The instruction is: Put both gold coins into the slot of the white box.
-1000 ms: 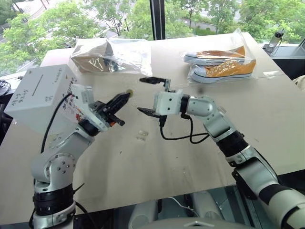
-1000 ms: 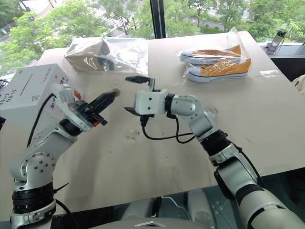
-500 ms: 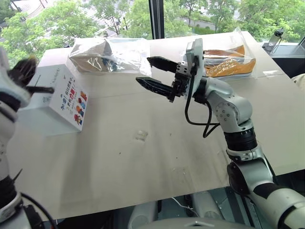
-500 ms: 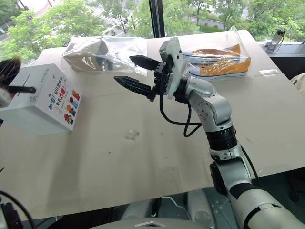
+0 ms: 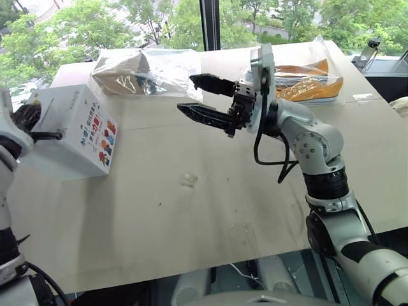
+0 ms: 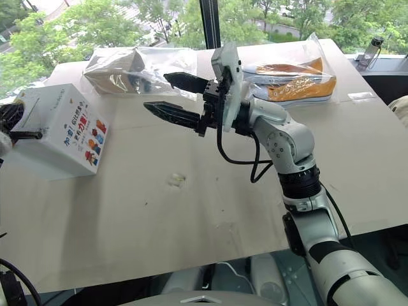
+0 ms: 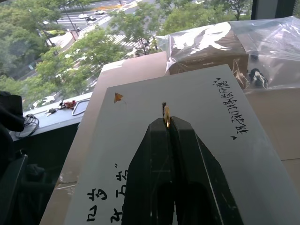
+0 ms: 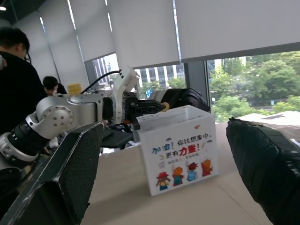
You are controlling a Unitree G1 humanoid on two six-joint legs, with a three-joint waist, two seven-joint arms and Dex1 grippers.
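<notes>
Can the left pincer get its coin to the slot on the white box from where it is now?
Probably yes. The left pincer is shut on a gold coin, directly over the white box top. Nothing lies between, though the slot itself isn't clearly visible.

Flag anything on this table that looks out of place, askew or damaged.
Nothing looks spilled or damaged. The white box sits skewed to the table edges. Small clear bits lie loose mid-table. The left gripper pinches a gold coin over the box top, and the right gripper hangs open in the air.
</notes>
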